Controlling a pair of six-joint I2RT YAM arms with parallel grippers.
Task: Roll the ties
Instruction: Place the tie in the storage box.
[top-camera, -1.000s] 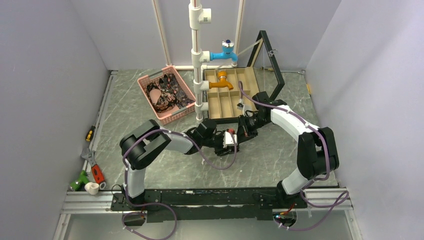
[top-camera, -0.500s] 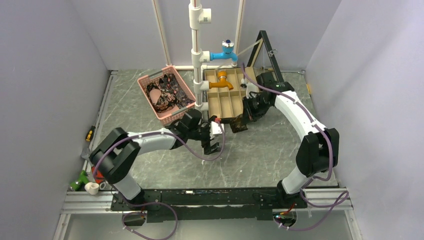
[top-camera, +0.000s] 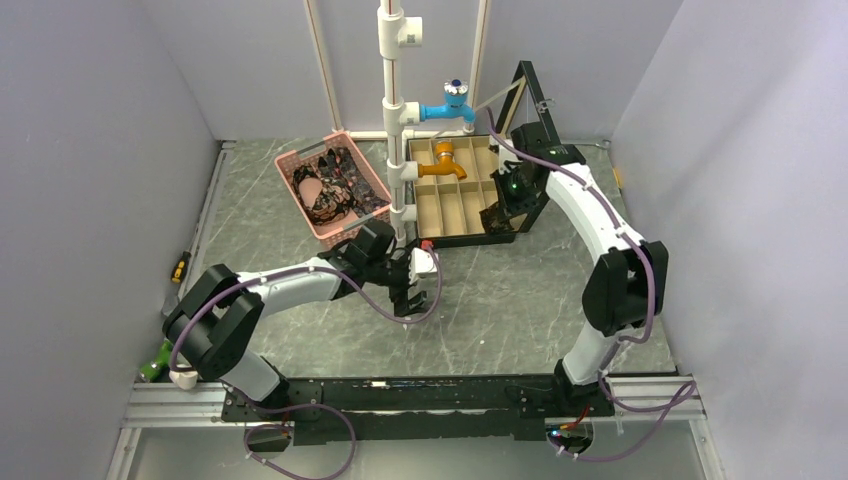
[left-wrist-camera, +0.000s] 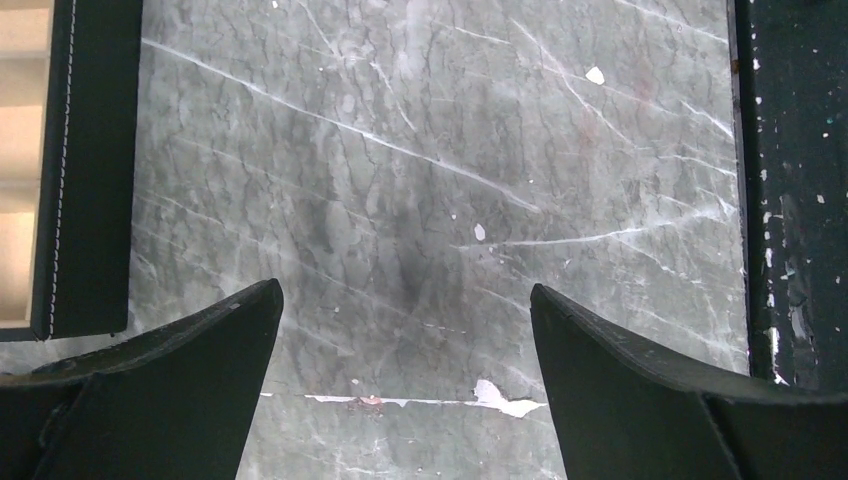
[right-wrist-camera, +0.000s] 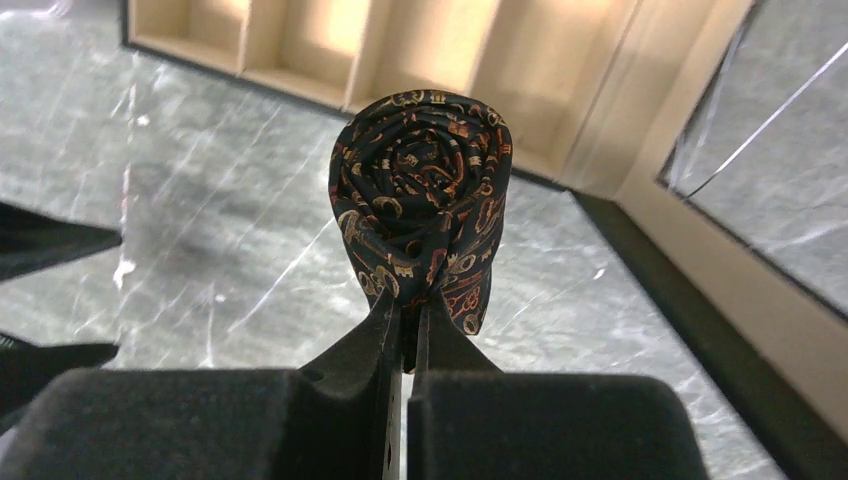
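Left jaws have sprung wide, empty; right jaws, clamped on the rolled dark paisley fabric tie (right-wrist-camera: 420, 190), have carried it up to the black-edged wooden divider box (top-camera: 452, 208) — this roll looks done.

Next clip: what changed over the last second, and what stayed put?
The left gripper opened wide, parted from the rolled tie and drew back left over bare table. The right gripper, shut on the rolled tie, carried it from the table's middle to the near right corner of the compartment box. The pink basket, the remaining ties in it and the compartment box did not move.
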